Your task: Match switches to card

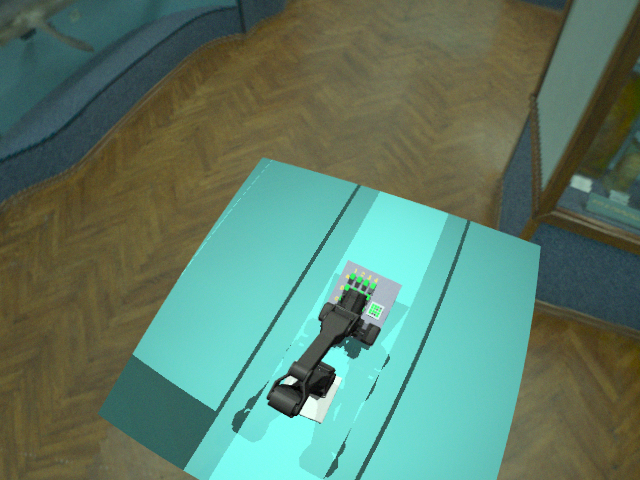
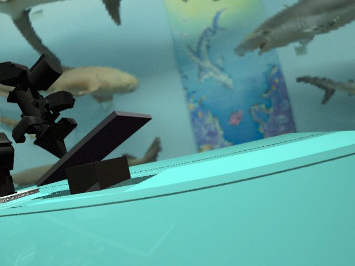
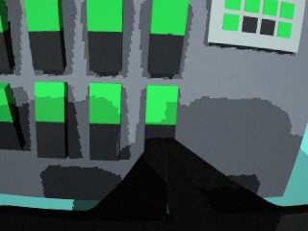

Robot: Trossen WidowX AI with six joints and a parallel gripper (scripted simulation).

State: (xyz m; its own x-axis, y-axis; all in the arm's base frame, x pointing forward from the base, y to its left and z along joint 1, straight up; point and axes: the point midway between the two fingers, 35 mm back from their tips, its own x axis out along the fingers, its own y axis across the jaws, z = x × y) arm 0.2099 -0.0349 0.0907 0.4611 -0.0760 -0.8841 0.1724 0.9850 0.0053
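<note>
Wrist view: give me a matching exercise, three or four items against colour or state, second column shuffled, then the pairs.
Column 1:
1. gripper
2. card
3. panel
4. table

Column 2:
a. turquoise surface
b. grid of green and dark grey squares
c. grey plate carrying the switches
d. black, fingers shut with nothing between them, tip over the near-row switch closest to the card

Pairs: 1-d, 2-b, 3-c, 4-a
</note>
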